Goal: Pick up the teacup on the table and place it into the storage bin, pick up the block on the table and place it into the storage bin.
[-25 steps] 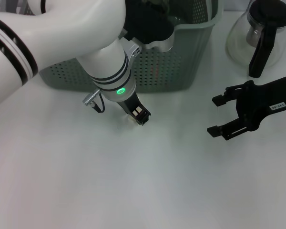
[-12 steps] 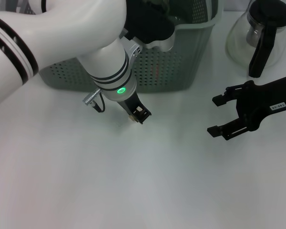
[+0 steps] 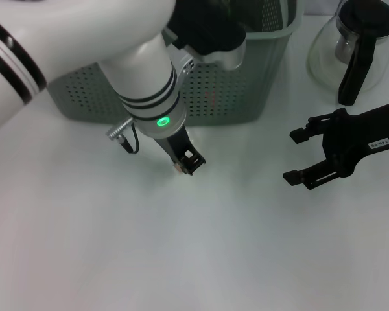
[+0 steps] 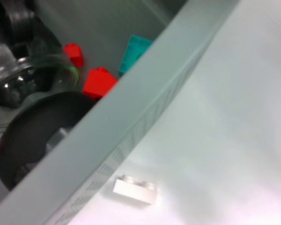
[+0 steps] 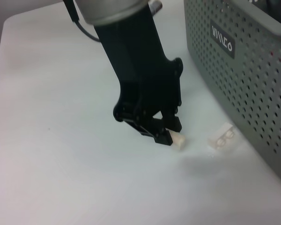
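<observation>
My left gripper (image 3: 185, 164) hangs low over the table just in front of the grey-green storage bin (image 3: 233, 97). In the right wrist view this gripper (image 5: 167, 136) is shut on a small cream block (image 5: 179, 141) that sticks out at its tips. A white studded block (image 5: 222, 137) lies on the table against the bin wall (image 5: 253, 75), and the left wrist view shows that block (image 4: 135, 190) below the bin rim (image 4: 145, 108). Clear glass (image 4: 23, 70), perhaps the teacup, rests inside the bin. My right gripper (image 3: 297, 155) is open at the right.
Red blocks (image 4: 97, 82) and a teal block (image 4: 133, 52) lie in the bin beside a dark round object (image 4: 37, 131). A glass coffee pot (image 3: 353, 45) with a black handle stands at the back right. The bin carries a black label (image 5: 222, 40).
The left arm has shifted slightly, and its gripper tip with the cream block has moved a little toward the near side of the table. The right gripper has stayed still.
</observation>
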Robot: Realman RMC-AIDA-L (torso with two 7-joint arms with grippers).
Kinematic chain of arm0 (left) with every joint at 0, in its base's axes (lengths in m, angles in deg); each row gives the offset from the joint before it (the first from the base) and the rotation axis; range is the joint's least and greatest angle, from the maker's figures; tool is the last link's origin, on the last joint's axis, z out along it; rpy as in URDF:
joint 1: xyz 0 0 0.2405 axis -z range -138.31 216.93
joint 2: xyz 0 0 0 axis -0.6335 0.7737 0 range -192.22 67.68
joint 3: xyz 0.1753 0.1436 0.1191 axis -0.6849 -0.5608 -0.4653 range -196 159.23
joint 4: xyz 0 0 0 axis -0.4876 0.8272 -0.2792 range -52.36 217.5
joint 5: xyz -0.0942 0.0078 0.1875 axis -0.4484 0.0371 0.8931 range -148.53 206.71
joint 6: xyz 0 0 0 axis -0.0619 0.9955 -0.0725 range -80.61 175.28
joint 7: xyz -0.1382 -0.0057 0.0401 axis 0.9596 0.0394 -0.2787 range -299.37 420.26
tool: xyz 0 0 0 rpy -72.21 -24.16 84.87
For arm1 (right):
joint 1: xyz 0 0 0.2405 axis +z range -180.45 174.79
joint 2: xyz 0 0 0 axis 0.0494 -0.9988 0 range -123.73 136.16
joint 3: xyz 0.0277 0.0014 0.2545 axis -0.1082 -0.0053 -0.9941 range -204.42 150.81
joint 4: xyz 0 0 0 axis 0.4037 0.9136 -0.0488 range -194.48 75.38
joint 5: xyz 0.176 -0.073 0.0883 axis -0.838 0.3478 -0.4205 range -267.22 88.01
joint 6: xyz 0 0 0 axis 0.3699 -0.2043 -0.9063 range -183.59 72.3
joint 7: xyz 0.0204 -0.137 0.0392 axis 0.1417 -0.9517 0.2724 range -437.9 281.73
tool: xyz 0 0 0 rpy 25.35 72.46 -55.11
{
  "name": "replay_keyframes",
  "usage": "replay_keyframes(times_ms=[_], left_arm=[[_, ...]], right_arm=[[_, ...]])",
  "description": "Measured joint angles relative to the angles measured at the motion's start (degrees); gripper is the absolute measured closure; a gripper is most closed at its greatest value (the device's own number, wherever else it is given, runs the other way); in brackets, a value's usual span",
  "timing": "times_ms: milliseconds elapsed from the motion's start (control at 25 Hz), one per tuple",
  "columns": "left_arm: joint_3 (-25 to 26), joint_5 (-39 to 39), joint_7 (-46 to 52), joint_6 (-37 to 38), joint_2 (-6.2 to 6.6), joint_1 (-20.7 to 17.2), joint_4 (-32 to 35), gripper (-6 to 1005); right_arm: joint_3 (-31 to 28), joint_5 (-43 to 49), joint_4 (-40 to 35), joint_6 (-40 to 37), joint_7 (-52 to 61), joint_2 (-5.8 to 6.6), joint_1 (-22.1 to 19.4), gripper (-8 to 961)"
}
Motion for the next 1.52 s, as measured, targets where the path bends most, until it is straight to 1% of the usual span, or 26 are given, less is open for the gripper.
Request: replay_keyframes(times_ms=[120,200,240,280,320,360,440,560,680,760,800,840,880,920,960,1000,1080,1160,1320,1440,1520], left_arm=[[1.5,-0.2,-0.6,1.9,0.11,-1.0,3.3,823],[3.5,-1.7,-2.2,3.8,0.12,-1.6,5.2,824],[3.5,-1.7,-2.2,3.8,0.12,-1.6,5.2,824],[5.0,-3.1,-3.5,4.8,0.14,-1.9,6.1,824],[8.2,-7.1,-6.5,6.8,0.19,-3.0,7.7,824],[9.4,-8.9,-7.7,7.4,0.19,-3.4,8.3,824],[14.0,-14.7,-11.7,9.6,0.21,-5.0,10.1,824],[20.3,-20.3,-15.9,11.7,0.28,-6.9,12.0,824],[31.5,-25.7,-20.6,14.6,0.46,-8.4,14.5,824],[37.8,-26.5,-22.4,15.5,0.74,-8.6,15.7,824],[40.7,-26.4,-23.1,15.4,1.13,-8.5,16.0,823],[43.8,-26.2,-23.8,14.9,1.86,-8.3,16.2,823],[45.2,-25.8,-24.0,14.1,2.59,-8.1,16.0,822],[46.6,-25.5,-24.1,12.8,3.61,-8.0,15.4,821],[47.6,-25.4,-24.2,11.0,4.98,-8.0,14.2,821],[47.7,-25.4,-24.3,10.1,5.61,-8.0,13.4,820],[47.9,-25.5,-24.7,7.3,7.58,-8.0,10.7,818],[48.1,-25.6,-25.5,4.5,8.87,-7.6,8.3,817],[48.2,-25.2,-26.8,0.0,10.24,-6.1,5.6,814],[48.0,-24.5,-27.2,-2.5,10.74,-5.4,5.1,812],[47.9,-24.1,-27.8,-4.2,10.57,-5.3,5.1,811]], right_arm=[[-0.3,0.0,0.0,0.4,-0.3,0.01,-0.1,11],[-0.4,0.1,0.1,0.5,-0.4,0.07,-0.1,11],[-0.4,0.1,0.1,0.5,-0.4,0.18,-0.1,12],[-0.5,0.1,0.1,0.4,-0.4,0.27,-0.1,12],[-0.6,0.1,0.1,0.4,-0.4,0.34,-0.1,12],[-0.7,0.1,0.2,0.4,-0.4,0.38,-0.1,12],[-0.8,0.0,0.2,0.4,-0.4,0.43,-0.1,12],[-0.8,0.1,0.2,0.2,-0.2,0.43,-0.1,12],[-0.8,0.1,0.2,0.0,0.0,0.40,-0.2,12],[-0.8,0.1,0.3,0.0,0.2,0.33,-0.2,12],[-0.8,0.1,0.5,0.0,0.3,0.24,-0.2,12],[-0.8,0.1,0.5,0.0,0.4,0.16,-0.2,12],[-0.8,0.1,0.6,0.0,0.6,0.08,-0.2,12],[-0.8,0.1,0.7,0.0,0.9,-0.02,-0.2,12],[-0.8,0.1,0.8,0.0,1.3,-0.08,-0.2,12],[-0.8,0.0,0.8,0.1,1.9,-0.18,-0.2,12],[-0.9,-0.2,0.8,0.3,3.0,-0.48,0.0,12],[-1.0,-0.4,0.8,0.8,3.7,-1.21,0.3,12],[-1.3,-0.6,1.3,2.9,5.1,-2.54,1.2,12],[-1.2,-1.8,3.5,3.9,5.3,-2.63,2.2,12],[-1.3,-2.6,5.1,5.0,4.8,-2.48,2.8,12]])
